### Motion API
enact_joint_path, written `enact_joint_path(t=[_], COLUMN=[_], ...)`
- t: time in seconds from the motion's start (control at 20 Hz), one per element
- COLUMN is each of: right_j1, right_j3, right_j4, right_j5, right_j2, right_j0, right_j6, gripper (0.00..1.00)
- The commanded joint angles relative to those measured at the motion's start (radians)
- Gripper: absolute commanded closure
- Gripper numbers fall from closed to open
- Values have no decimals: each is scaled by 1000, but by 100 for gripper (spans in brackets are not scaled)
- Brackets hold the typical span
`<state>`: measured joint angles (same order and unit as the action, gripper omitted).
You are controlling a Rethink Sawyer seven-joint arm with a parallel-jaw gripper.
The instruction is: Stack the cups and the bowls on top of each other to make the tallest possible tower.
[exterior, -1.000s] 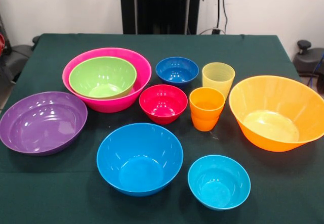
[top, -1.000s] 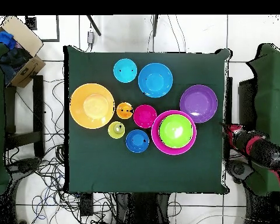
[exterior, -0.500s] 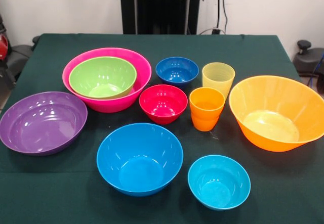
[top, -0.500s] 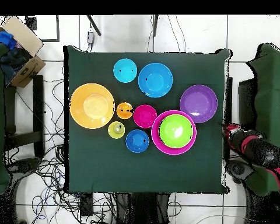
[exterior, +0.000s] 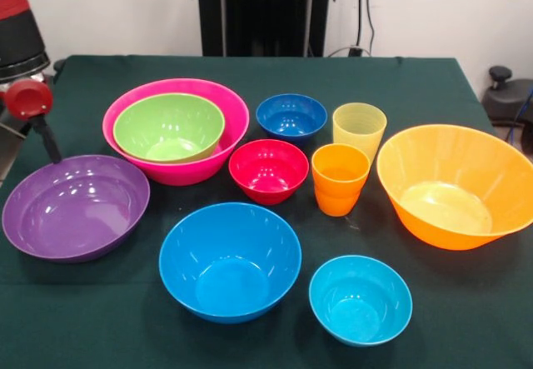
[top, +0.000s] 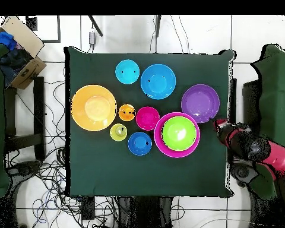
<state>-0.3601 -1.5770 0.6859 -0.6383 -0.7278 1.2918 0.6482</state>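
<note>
Reached in over the table edge since half a second ago: gripper (exterior: 42, 140) now at the far rim of the purple bowl (exterior: 75, 206), at roughly 11 o'clock on that rim in the front view; in the overhead view, gripper (top: 218, 123) at about 5 o'clock of the purple bowl (top: 200, 104). Cannot tell whether fingers apart or together.

Purple bowl nudged a little, rim now shifted slightly toward the sky blue bowl (exterior: 230, 261).

Unchanged otherwise: green bowl (exterior: 169, 126) nested in the pink bowl (exterior: 225, 102), at 1 o'clock of the purple one in the front view. Red bowl (exterior: 268, 170), dark blue bowl (exterior: 291, 117), yellow cup (exterior: 359, 129), orange cup (exterior: 340, 178), orange bowl (exterior: 454, 186) and cyan bowl (exterior: 361, 300) all in place on the green tablecloth (exterior: 466, 319).
</note>
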Motion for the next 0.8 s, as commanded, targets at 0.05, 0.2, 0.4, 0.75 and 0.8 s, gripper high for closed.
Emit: enact_joint_path(t=[0.05,0.2,0.4,0.75,0.8], right_j1=[-40,-66,-89,-90,-85], right_j3=[-73,-109,-126,-131,-127], right_j4=[10,11,3,1,1], right_j5=[61,79,69,82,83], right_j2=[83,73,57,59,59], right_j0=[-74,-72,-73,-78,-76], right_j6=[-316,-320,-311,-323,-319], gripper=[0,0,0,0,0])
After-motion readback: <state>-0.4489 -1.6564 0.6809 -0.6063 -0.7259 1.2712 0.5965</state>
